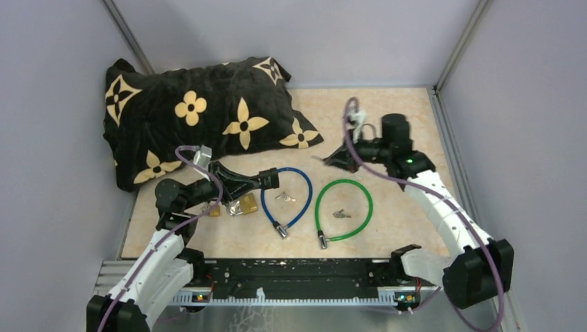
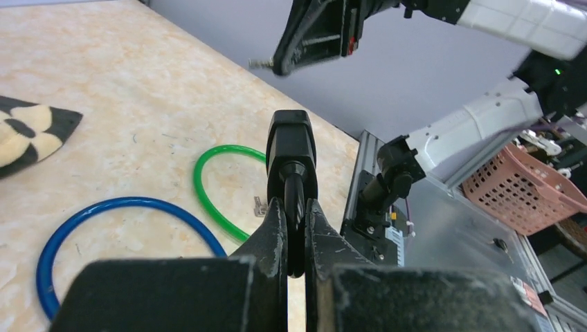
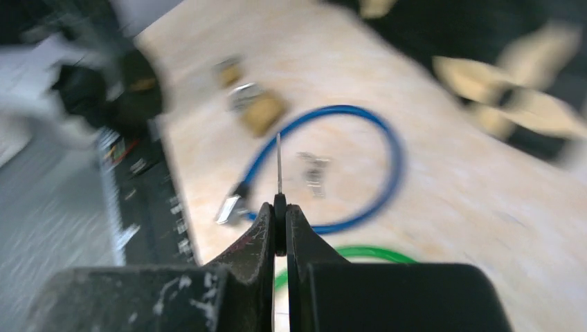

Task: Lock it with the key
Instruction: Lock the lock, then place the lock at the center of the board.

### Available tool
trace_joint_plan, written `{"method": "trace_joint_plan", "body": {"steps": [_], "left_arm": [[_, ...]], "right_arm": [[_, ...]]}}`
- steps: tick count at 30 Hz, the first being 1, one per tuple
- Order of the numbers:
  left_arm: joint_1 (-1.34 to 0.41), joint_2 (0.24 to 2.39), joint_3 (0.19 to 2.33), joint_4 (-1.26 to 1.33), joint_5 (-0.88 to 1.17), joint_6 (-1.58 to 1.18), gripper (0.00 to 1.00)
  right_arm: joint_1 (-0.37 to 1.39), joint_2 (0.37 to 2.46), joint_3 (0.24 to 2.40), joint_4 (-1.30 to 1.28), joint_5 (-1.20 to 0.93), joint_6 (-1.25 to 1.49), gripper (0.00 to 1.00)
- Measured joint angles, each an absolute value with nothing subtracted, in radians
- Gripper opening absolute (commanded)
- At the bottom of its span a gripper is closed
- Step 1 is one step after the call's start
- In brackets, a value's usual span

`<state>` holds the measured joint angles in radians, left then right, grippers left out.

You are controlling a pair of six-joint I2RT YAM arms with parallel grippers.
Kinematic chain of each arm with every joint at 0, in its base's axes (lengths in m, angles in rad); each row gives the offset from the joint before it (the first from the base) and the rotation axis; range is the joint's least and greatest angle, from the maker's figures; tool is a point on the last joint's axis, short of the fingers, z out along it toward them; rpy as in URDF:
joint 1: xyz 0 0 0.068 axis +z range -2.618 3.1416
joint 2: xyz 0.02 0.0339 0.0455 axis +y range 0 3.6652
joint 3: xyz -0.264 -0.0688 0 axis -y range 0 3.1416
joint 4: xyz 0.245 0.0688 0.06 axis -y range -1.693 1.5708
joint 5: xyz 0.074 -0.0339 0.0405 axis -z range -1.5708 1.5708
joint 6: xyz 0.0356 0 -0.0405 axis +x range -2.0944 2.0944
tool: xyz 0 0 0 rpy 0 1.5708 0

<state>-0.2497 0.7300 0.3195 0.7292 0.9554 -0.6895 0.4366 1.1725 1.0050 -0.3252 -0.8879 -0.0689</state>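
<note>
Lock, black: left gripper (image 2: 295, 207) is clamped on its neck and holds it above the table (image 2: 138, 83), likely to present the keyway rightward. Right gripper (image 3: 278, 207) is pinched tight on the key (image 3: 278, 162), blade forward. Key is well apart from the lock, not inserted yet.

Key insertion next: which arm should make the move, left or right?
Right. The right claw is shut on the thin silver key, held in the air, blade free. The left claw is shut on the black lock, so it probably best steadies that.
</note>
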Motion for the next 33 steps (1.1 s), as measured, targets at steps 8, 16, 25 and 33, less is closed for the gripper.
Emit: {"method": "trace_joint_plan", "body": {"steps": [8, 16, 25, 33], "left_arm": [[-0.216, 0.744, 0.311, 0.518, 0.905, -0.67, 0.0], [-0.215, 0.851, 0.378, -0.038, 0.833, -0.578, 0.0], [-0.23, 0.822, 0.368, -0.366, 0.789, -0.614, 0.0], [-0.24, 0.799, 0.355, -0.517, 0.68, -0.722, 0.95]], "right_arm": [[0.213, 1.015, 0.871, -0.212, -0.674, 0.105, 0.0], [0.506, 1.068, 0.813, -0.155, -0.514, 0.196, 0.0], [0.839, 1.189, 0.792, -0.047, -0.431, 0.276, 0.0], [0.991, 1.254, 0.792, 0.013, -0.399, 0.326, 0.0]]}}
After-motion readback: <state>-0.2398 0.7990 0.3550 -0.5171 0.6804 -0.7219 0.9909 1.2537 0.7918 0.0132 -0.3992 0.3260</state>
